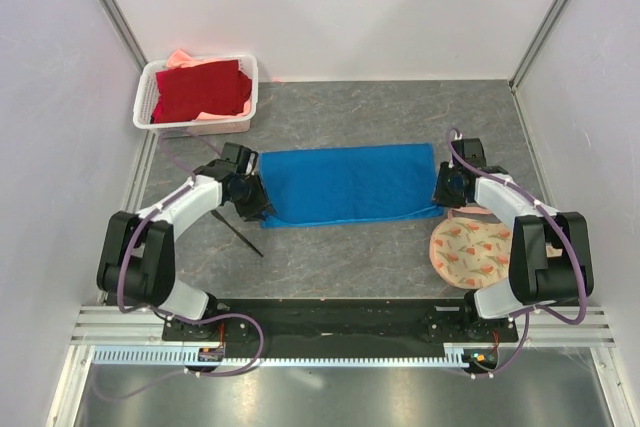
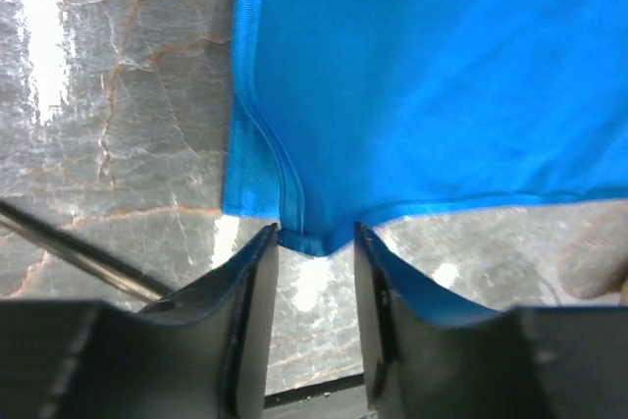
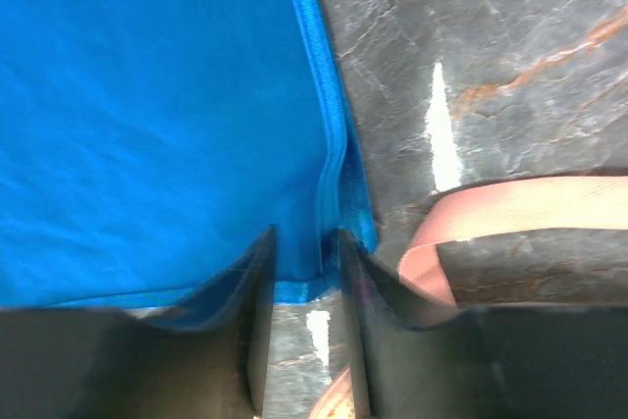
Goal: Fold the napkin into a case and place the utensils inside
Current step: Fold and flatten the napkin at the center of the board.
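The bright blue napkin point(image 1: 348, 182) lies flat in the middle of the table as a wide layered rectangle. My left gripper point(image 1: 260, 213) sits at its near left corner. In the left wrist view the gripper point(image 2: 314, 239) is open, with the cloth's corner point(image 2: 304, 239) just at the fingertips. My right gripper point(image 1: 441, 197) sits at the near right corner. In the right wrist view it point(image 3: 304, 244) is open and straddles the cloth's hemmed edge point(image 3: 334, 174). A thin black utensil point(image 1: 238, 233) lies on the table near the left arm and shows in the left wrist view point(image 2: 78, 257).
A white plastic basket point(image 1: 246, 97) at the back left holds a dark red cloth point(image 1: 200, 89) and a peach cloth. A round peach floral mat point(image 1: 468, 251) lies beside the right arm; its pink edge point(image 3: 510, 211) is close to the right fingers. Walls enclose three sides.
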Available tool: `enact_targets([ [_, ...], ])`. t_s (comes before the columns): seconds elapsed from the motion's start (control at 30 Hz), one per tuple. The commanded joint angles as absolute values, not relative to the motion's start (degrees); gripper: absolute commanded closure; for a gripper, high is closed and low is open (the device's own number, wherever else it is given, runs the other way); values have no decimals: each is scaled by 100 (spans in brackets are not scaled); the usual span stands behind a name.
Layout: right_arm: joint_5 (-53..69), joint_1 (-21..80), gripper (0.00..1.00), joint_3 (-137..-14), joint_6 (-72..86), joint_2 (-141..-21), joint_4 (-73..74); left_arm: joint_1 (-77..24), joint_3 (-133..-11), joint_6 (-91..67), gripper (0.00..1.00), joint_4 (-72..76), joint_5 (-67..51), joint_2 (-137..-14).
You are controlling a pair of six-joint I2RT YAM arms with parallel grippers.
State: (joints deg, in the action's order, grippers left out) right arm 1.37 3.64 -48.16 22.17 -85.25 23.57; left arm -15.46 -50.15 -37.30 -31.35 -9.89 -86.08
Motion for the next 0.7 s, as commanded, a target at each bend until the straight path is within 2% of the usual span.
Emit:
enact_targets([
  [0.0,-193,387,55,-4799,2127,-8342,2434,-1529,-5053,-3464,52,-3287,-1134,-7867],
  [0.07,-211,387,44,-4834,2118,-8262,2496,-1529,-5159,-3419,50,-3436,-1169,-7560],
  [0.17,-307,395,36,-4904,2074,-8095,2628,-1521,-5335,-3384,48,-3489,-1309,-7366],
  [0.33,-116,466,33,-5036,2074,-8068,2672,-1521,-5607,-3366,58,-3437,-1397,-7760],
  [0.43,139,553,36,-5045,2197,-8183,2532,-1521,-5590,-3410,66,-3244,-1494,-8225],
  [0.5,202,554,43,-4896,2276,-8252,2304,-1520,-5459,-3489,71,-2938,-1599,-8497],
  [0.67,-252,554,55,-4650,2329,-8586,2092,-1512,-5265,-3472,73,-2663,-1145,-8990],
])
